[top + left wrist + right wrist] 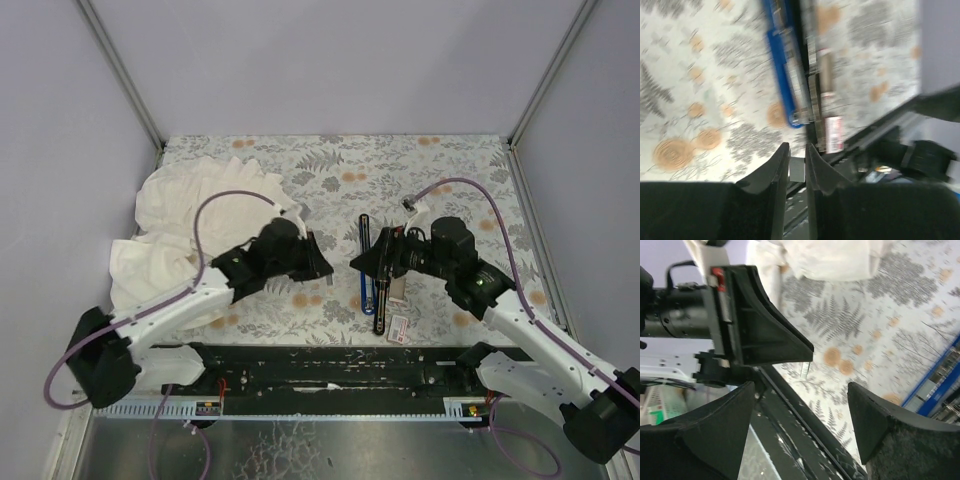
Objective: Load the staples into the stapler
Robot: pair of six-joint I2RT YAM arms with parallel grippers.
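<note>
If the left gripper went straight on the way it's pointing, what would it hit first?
Probably the blue stapler, lying just ahead of the left gripper in the wrist view, though blur makes depth uncertain.

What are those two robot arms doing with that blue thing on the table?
They are loading a stapler. The left gripper pinches a little strip of staples. The blue and black stapler lies opened on the flowery table between the arms, with the small staple box beside it. The right gripper is by the stapler, jaws wide open, holding nothing. The staples are not in yet.
</note>
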